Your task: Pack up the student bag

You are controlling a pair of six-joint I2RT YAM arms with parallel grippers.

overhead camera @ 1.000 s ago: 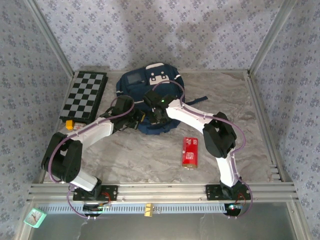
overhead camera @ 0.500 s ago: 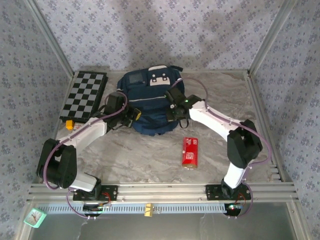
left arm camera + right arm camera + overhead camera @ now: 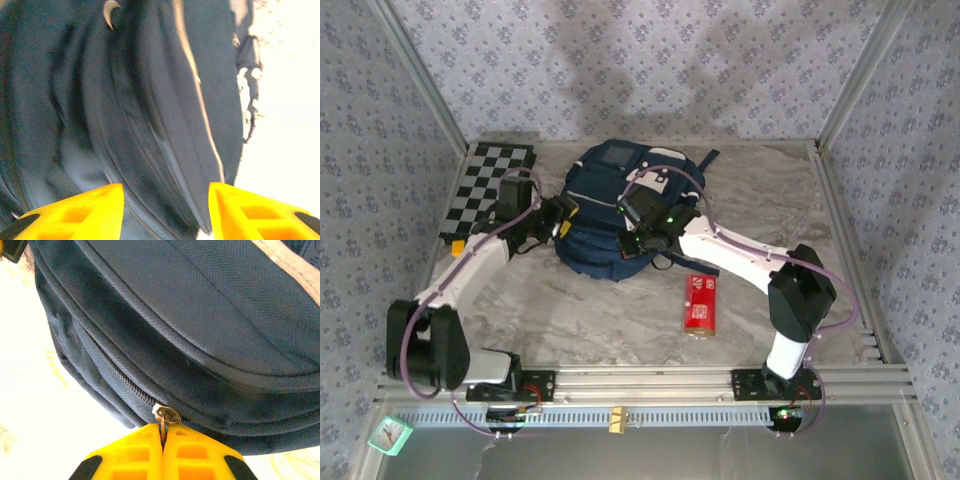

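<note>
While the right claw (image 3: 162,432) clamps the zipper pull (image 3: 166,416) of the student bag (image 3: 595,200), the teeth run leftward from it; the left claw (image 3: 166,205) hangs nearby, fingers apart.

The desk (image 3: 600,310) has a grey marbled top. At the back, near the middle, lies the navy student bag (image 3: 592,195). A black-and-white checkerboard (image 3: 475,190) lies flat in the back left corner, just beside it. A red packet (image 3: 700,303) lies nearer, right of centre, apart from both.
</note>
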